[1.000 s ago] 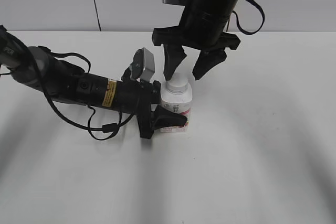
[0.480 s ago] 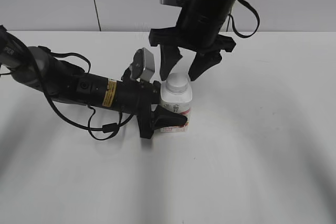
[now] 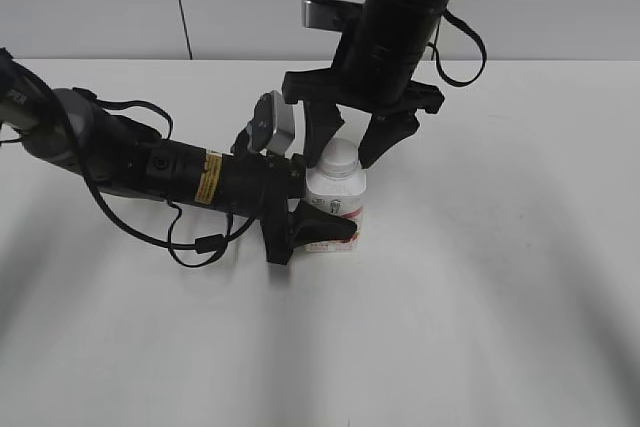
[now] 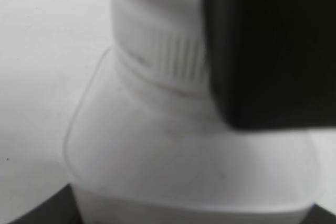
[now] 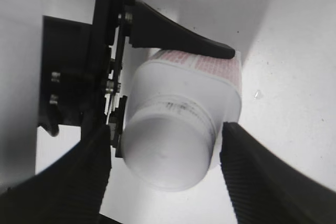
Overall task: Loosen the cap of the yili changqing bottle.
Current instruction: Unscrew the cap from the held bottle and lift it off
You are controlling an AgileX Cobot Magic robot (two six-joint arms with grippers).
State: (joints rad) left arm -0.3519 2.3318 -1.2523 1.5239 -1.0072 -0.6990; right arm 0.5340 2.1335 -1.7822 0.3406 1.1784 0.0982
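White surface carries the bottle at frame centre, its lower body hidden by the left tool, which clamps it. Its cap sits between the right tool's spread fingers; contact is unclear. Left wrist view is blurred.

Bottle base cut off; blurred cap partly hidden.

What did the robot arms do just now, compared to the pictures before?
The right end effector came down, and its open fingers now stand on either side of the cap, not closed on it. The left end effector kept holding the bottle upright on the table, in the same spot.
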